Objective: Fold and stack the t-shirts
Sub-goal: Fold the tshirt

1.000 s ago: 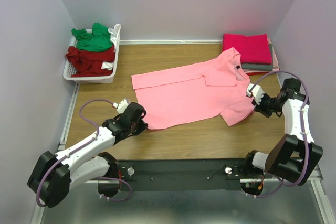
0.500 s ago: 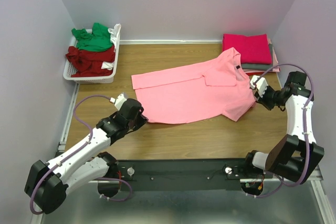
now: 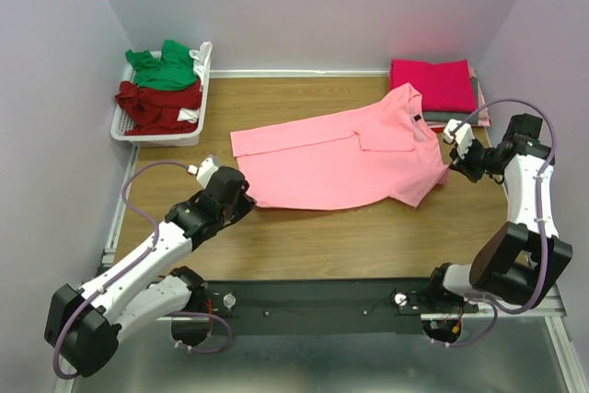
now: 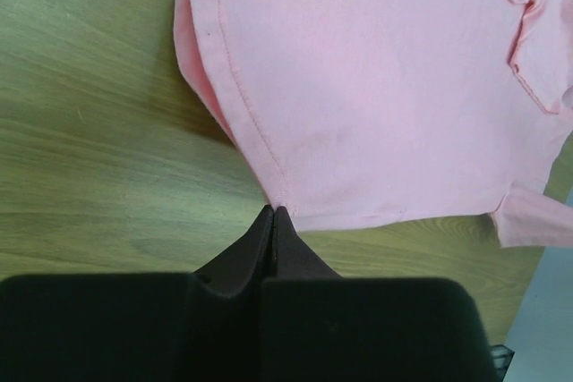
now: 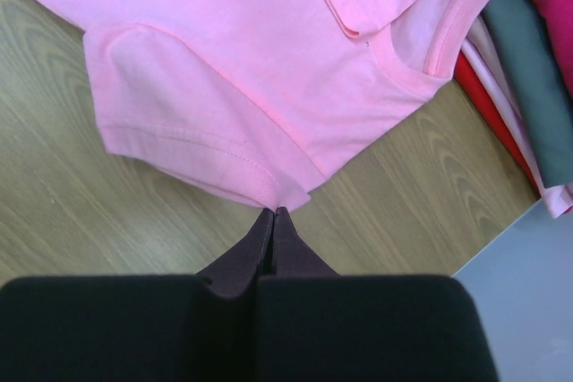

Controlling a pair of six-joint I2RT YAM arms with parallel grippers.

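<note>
A light pink t-shirt (image 3: 340,158) lies spread across the middle of the table, its dark neck label toward the back right. My left gripper (image 3: 247,202) is shut on the shirt's near left hem corner; in the left wrist view the fingertips (image 4: 273,212) pinch the stitched hem (image 4: 269,167). My right gripper (image 3: 448,170) is shut on the near right sleeve, and its tips (image 5: 273,212) meet on the sleeve edge (image 5: 260,181). A folded magenta shirt (image 3: 433,83) tops a stack at the back right, with a grey one (image 3: 460,117) under it.
A white slotted basket (image 3: 156,135) stands at the back left holding a crumpled green shirt (image 3: 166,69) and a dark red one (image 3: 156,103). Lilac walls close in the left, back and right sides. The folded stack (image 5: 528,78) lies just beyond the pink collar.
Both grippers have moved away from the near edge, drawing the pink shirt's near hem and sleeve with them; the shirt's near edge now lies farther back and straighter.
</note>
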